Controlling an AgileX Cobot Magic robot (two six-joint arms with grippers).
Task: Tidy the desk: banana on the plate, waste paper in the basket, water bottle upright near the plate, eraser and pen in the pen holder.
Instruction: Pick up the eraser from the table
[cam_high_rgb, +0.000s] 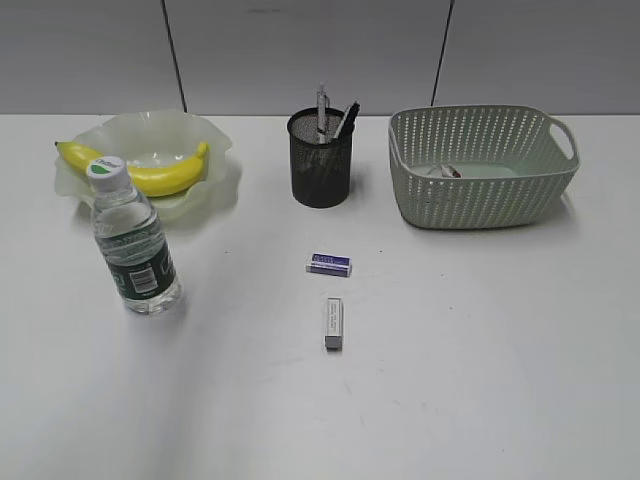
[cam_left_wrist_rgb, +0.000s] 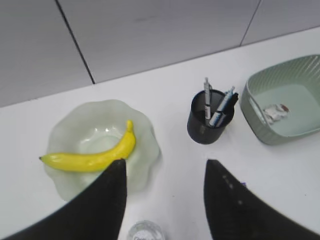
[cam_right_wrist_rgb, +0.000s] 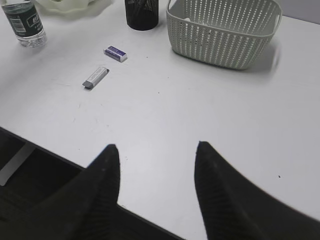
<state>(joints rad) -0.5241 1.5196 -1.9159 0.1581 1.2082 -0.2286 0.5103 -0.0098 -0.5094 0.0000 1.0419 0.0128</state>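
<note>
**Two erasers lie loose on the desk; both grippers open and empty**

The banana (cam_high_rgb: 150, 172) lies across the plate (cam_high_rgb: 220, 180) at the back left of the desk (cam_high_rgb: 480, 360). The water bottle (cam_high_rgb: 134, 240) stands upright just in front of the plate, its cap overlapping the banana in the exterior view. At the back centre the pen holder (cam_high_rgb: 321, 160) holds several pens (cam_high_rgb: 322, 108) standing upright. To its right sits the basket (cam_high_rgb: 480, 165), with the waste paper (cam_left_wrist_rgb: 274, 111) lying on its floor.

In the open middle of the desk, in front of the pen holder, lie a small eraser with a purple-blue sleeve (cam_high_rgb: 329, 264) and, a little nearer the camera, a grey-sleeved eraser (cam_high_rgb: 333, 323). The two are close but apart, and nothing stands between them and the holder.

The left gripper (cam_left_wrist_rgb: 165, 200) hangs above the bottle's cap, with the plate and holder beyond; its jaws are spread wide with nothing between them. The right gripper (cam_right_wrist_rgb: 157, 185) hovers over the desk's near edge, well away from the erasers, jaws likewise apart and holding nothing.
</note>
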